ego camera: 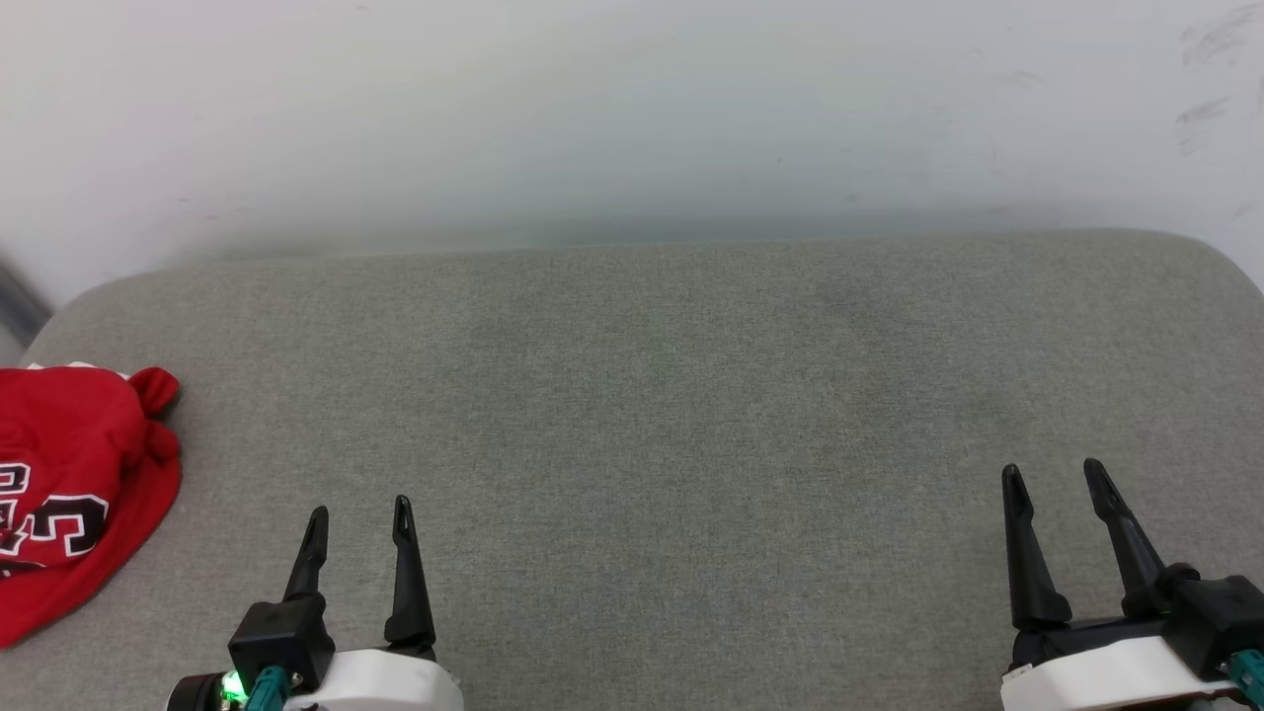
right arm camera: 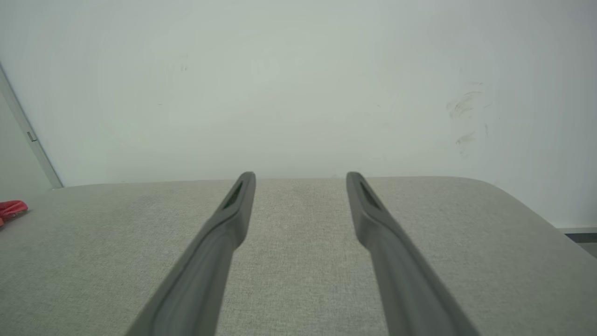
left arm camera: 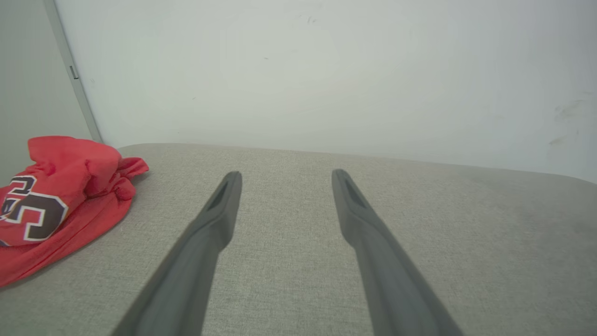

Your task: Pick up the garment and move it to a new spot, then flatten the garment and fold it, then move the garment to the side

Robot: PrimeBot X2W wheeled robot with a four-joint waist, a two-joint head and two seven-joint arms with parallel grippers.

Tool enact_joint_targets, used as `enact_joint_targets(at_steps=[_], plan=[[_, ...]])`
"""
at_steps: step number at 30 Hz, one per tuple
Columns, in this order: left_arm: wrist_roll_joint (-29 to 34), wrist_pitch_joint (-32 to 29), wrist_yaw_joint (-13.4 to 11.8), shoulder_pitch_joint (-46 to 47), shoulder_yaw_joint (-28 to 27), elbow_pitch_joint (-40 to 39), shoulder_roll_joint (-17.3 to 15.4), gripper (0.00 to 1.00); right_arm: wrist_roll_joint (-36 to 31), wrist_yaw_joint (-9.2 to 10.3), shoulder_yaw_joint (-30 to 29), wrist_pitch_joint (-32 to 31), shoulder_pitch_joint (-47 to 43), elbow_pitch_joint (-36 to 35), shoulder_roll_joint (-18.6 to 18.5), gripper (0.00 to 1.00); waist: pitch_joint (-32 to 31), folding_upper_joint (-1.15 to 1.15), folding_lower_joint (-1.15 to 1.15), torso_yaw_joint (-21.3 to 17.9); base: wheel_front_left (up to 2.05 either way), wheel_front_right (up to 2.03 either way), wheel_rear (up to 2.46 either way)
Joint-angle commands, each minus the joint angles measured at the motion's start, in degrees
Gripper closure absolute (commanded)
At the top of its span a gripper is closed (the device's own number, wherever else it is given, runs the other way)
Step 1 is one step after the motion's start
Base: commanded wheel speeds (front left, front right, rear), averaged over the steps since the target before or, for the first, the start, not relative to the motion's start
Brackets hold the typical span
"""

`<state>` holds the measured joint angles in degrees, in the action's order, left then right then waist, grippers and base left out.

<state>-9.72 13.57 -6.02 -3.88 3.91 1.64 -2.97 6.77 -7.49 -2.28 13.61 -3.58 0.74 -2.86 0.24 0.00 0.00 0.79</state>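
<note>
Nothing picked up yet. The red jersey (ego camera: 84, 474) lies bunched in a heap at the far left of the grey upholstered pad (ego camera: 652, 395). The edge of my head view cuts part of it off, and its black, white-edged numerals face up.

My left gripper (ego camera: 360, 509) is well above bare fabric, fingers spread wide with nothing between them. My right gripper (ego camera: 1053, 469) is on the opposite side of the pad, just as wide apart and just as empty.

The heap lies off to the left of my left fingers, at about their own depth and apart from them. In the left wrist view it's a big red mound off to the side, with a knotted fold poking out to the right. In the right wrist view it's only a tiny red sliver at the pad's far end. So the left arm is plainly the nearer one, and the right is well apart from the cloth.

As for a long axis, the jersey is too crumpled to give a clear one. A flatter tail of cloth trails toward the pad's near edge, while the bulk rises behind it.

I judge that the reach has to swing sideways to the left, not forward. The raised folds nearest my fingers look like the easiest place to pinch.
</note>
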Motion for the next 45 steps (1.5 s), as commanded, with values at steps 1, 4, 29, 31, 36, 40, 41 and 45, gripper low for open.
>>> enact_joint_targets(at_steps=[1,4,29,31,36,40,41,45], plan=[[0.99,0.48,0.19,-0.32,0.01,-0.16,0.05,0.0,-0.85,0.0,0.13,0.41,-0.24,-0.34,-0.03,0.0,-0.02,0.0,0.0,-0.01,0.0,0.0,0.0],[2.11,0.8,0.29,-0.51,-0.11,0.05,0.08,0.0,-1.16,0.01,0.23,0.73,-0.64,-0.33,-0.03,0.0,-0.08,0.0,0.0,-0.06,0.0,0.0,0.0],[2.8,1.72,0.01,-1.0,-0.6,2.78,0.12,0.0,0.02,0.01,0.69,1.6,-1.38,1.87,-0.02,0.0,0.06,0.0,0.0,-0.27,0.0,0.0,0.0],[2.64,1.72,-0.09,-0.91,-0.61,2.9,0.12,0.0,0.07,0.01,0.67,1.6,-1.38,1.96,-0.02,0.0,0.1,0.0,0.0,-0.25,0.0,0.0,0.0],[2.52,1.71,-0.16,-0.77,-0.65,3.12,0.12,0.0,0.13,0.01,0.62,1.6,-1.41,2.11,-0.02,0.0,0.15,0.0,0.0,-0.18,0.0,0.0,0.0],[2.57,1.71,-0.31,-0.67,-0.83,3.09,0.11,0.0,0.05,0.01,0.61,1.6,-1.48,1.97,-0.02,0.0,0.22,0.0,0.0,-0.06,0.0,0.0,0.0],[2.48,1.72,-0.4,-0.64,-0.92,2.95,0.12,0.0,-0.02,0.01,0.65,1.6,-1.51,1.88,-0.02,0.0,0.24,0.0,0.0,-0.01,0.0,0.0,0.0],[2.74,1.71,-0.59,-0.76,-1.42,2.5,0.11,0.0,-0.77,0.01,0.78,1.6,-1.5,1.5,-0.02,0.0,0.39,0.0,0.0,0.52,0.0,0.0,0.0]])
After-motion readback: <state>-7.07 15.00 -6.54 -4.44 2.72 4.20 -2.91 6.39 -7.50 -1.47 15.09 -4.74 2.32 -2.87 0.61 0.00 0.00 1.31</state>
